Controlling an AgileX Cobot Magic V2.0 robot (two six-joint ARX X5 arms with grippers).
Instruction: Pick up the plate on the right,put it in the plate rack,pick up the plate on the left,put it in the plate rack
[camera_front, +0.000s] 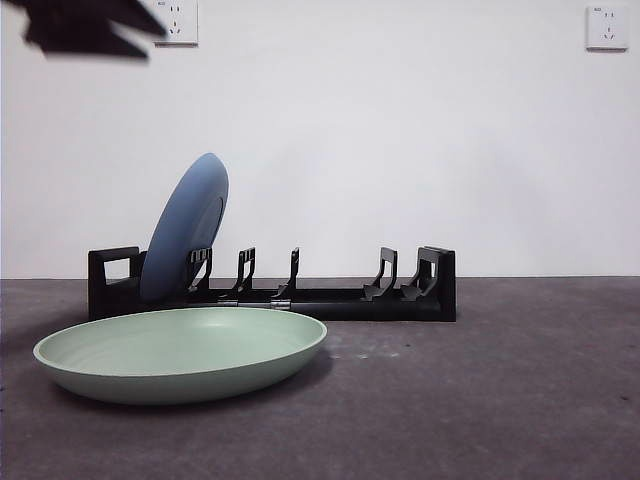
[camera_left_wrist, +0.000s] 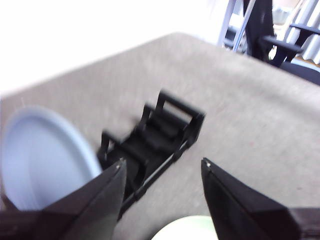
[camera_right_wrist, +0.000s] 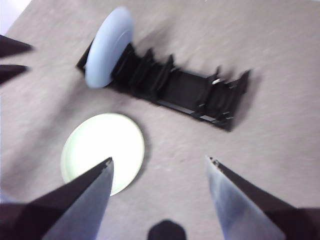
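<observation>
Standing already in the long black plastic plate rack (camera_front: 300, 295), the round blue plate (camera_front: 185, 240) is leaning; you're now needing the empty, spread-jawed right end effector lowered onto the pale green plate (camera_front: 180, 350) lying on the counter (camera_front: 500, 400); the left end effector is hovering agape.

The plate rack (camera_front: 330, 290) is long, low and black, with blocky ends and a row of upright slotted dividers; it lies flat on the grey tabletop towards its far edge. A blue plate (camera_front: 186, 240) stands on its rim in a slot near one end of the rack, tilted rather than upright, leaning on a divider. A pale green plate (camera_front: 180, 352) lies flat, right side up, on the tabletop just in front of that same end, nearer the front edge.
</observation>
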